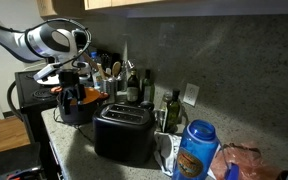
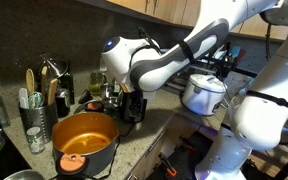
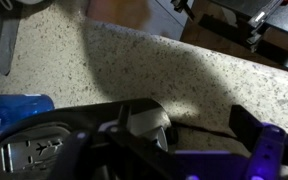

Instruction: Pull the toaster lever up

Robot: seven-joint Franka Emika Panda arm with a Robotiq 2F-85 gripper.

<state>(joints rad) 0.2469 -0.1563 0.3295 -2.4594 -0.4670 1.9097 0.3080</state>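
- The gripper [image 1: 74, 90] hangs low at the toaster's end, near the pot [image 1: 79, 108]. In the wrist view its jaws look spread wide, with nothing held.
- The toaster [image 1: 124, 135] stands mid-bench [image 3: 104, 60], between the pot and the blue bottle [image 1: 196, 150]. Its lever is not clear in any view.
- To do this well, I would slip one finger under the lever knob. Then lift straight up and slowly, so the toaster neither tips nor slides toward the bottle.
- Counted front to back in an exterior view: one blue bottle, one toaster, one pot, one arm. The bottles [image 1: 134, 85] along the wall are too crowded to count.
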